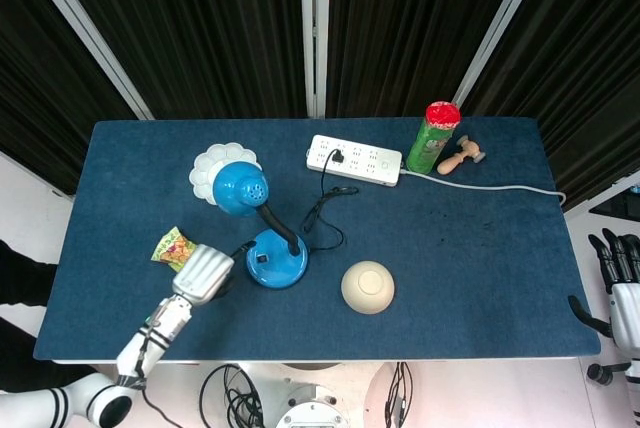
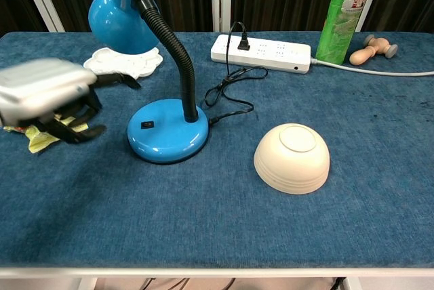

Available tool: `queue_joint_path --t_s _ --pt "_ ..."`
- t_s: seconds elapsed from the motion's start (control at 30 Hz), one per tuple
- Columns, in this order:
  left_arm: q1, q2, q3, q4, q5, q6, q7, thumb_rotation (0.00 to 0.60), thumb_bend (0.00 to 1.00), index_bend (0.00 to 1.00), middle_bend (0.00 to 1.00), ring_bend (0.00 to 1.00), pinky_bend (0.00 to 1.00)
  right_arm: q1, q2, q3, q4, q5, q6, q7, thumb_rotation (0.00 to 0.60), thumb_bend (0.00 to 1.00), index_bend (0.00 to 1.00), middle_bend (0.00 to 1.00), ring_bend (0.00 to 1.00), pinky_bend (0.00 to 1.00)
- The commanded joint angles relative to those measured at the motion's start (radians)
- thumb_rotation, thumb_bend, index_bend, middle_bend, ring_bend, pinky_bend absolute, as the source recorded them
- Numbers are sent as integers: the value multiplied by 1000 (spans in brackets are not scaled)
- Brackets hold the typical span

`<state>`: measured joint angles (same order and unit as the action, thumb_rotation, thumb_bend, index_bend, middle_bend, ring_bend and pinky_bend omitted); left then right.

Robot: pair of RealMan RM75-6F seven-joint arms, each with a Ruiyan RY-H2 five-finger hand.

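A blue desk lamp stands on the blue table [image 1: 470, 248], its round base [image 1: 276, 260] [image 2: 167, 131] showing a small black switch [image 2: 146, 125] and its head [image 1: 240, 188] [image 2: 122, 12] bent over to the rear left. My left hand [image 1: 205, 270] [image 2: 47, 97] hovers left of the base, lifted off it and blurred. One finger points toward the lamp and the rest curl under; it holds nothing. Below it lies a yellow snack packet [image 1: 170, 247] [image 2: 35, 140]. My right hand [image 1: 618, 283] hangs off the table's right edge, fingers apart, holding nothing.
An upturned cream bowl [image 1: 367, 286] [image 2: 292, 158] sits right of the lamp. At the back are a white power strip [image 1: 355, 159] [image 2: 261, 51] with the lamp's cord plugged in, a green can [image 1: 434, 138] [image 2: 346, 12], a wooden knob [image 1: 460, 156] [image 2: 373, 49] and a white scalloped dish [image 1: 208, 168] [image 2: 125, 65].
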<state>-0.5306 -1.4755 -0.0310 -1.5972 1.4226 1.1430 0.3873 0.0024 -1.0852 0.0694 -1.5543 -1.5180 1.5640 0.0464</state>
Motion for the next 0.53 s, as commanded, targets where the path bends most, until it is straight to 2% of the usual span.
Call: queue_joint_path --t_s 0.03,0.1,0.13,0.2,0.27,0.3,0.37,0.53 --pt "84 88 11 -38 53 142 -44 600 404 196 751 726 742 0 -1 -1 0 -2 0 0 600 190 0 0 0 0" --pt "133 117 19 -16 72 223 -77 600 371 216 662 635 700 0 -3 -3 -1 -5 1 -4 600 189 0 0 0 0" --pt "154 126 23 2 79 258 -85 600 336 224 579 537 653 0 -3 -4 -1 -7 0 -6 600 189 0 0 0 0" --pt "202 145 28 45 78 323 -87 600 250 224 375 298 501 2 -4 -8 -2 -14 -3 -12 600 189 0 0 0 0" --pt "242 169 33 68 57 357 -95 600 157 196 163 73 263 4 -5 -11 -4 -20 -5 -22 600 189 0 0 0 0" --pt "256 183 35 72 48 363 -108 600 125 178 106 26 177 6 -5 -11 -6 -21 -7 -25 600 189 0 0 0 0" --pt "285 211 34 78 29 381 -150 600 71 147 39 0 59 9 -5 -11 -10 -21 -11 -32 600 189 0 0 0 0" --pt "318 265 40 67 19 373 -244 600 29 129 25 0 20 19 -10 -14 -18 -19 -31 -53 600 189 0 0 0 0"
